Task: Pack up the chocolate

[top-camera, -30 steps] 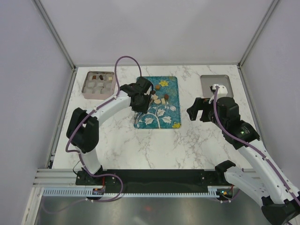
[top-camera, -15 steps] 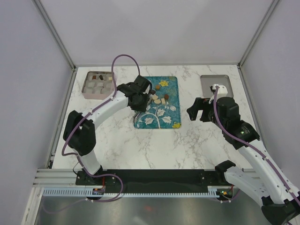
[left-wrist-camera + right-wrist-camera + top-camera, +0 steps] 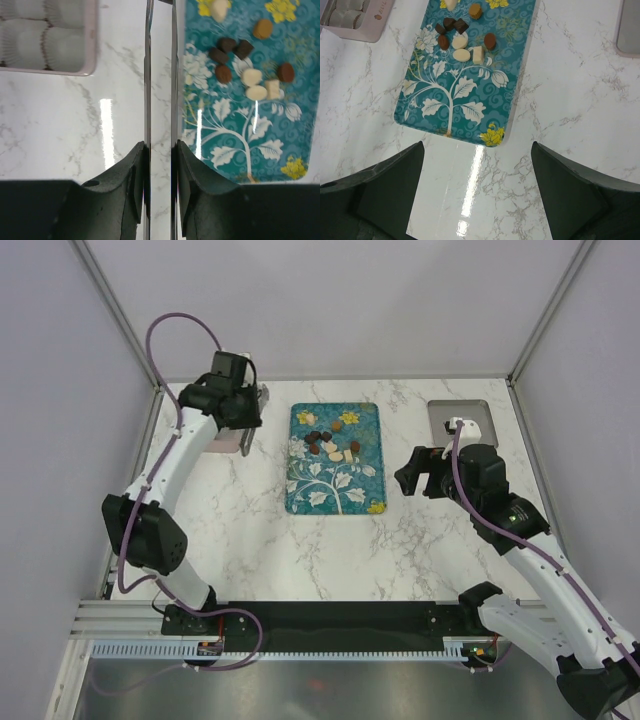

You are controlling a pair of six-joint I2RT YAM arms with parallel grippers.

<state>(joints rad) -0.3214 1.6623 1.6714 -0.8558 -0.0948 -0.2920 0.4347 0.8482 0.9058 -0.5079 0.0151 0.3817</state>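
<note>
Ten chocolates [image 3: 251,76]: clustered on the teal tray [image 3: 240,131].
Left gripper [image 3: 160,148]: clenched on the metal tongs [image 3: 148,75], near the pink box [image 3: 91,35].
Right gripper [image 3: 476,150]: spread wide, nothing grasped.

A short line of faint lettering is showing on the side wall of the pink box [image 3: 377,15] in the right wrist view, but it is coming out too small and blurred to read. No other text, number or sign is readable.
</note>
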